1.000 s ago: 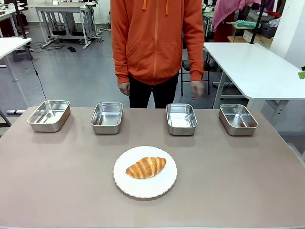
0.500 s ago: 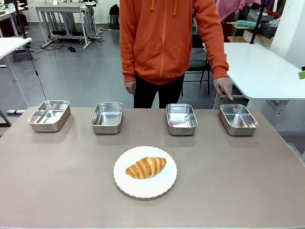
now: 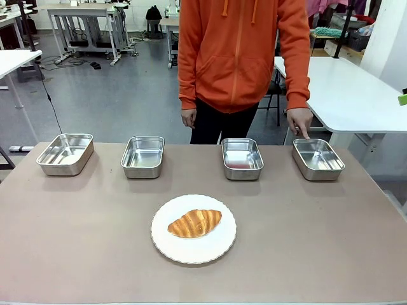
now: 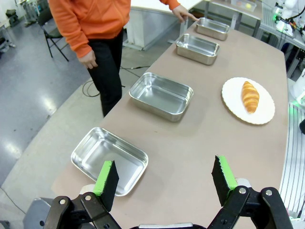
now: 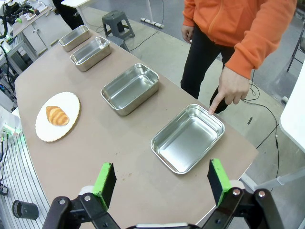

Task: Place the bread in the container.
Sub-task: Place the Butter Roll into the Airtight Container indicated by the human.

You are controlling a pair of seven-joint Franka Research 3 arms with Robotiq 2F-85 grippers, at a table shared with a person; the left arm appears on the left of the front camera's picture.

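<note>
Right gripper [image 5: 162, 183], wide open and empty, has the croissant [image 5: 57, 115] at its ten o'clock; left's spread, empty.

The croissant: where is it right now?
In the front view, the croissant lies on the white plate, a little left of the middle of the table, nearer the camera than the four metal tins.

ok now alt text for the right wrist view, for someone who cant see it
A person's hand points a finger at the rim of the nearest of four metal containers on a table. A croissant lies on a round white plate to the left, and the open right gripper shows at the bottom edge.
</note>
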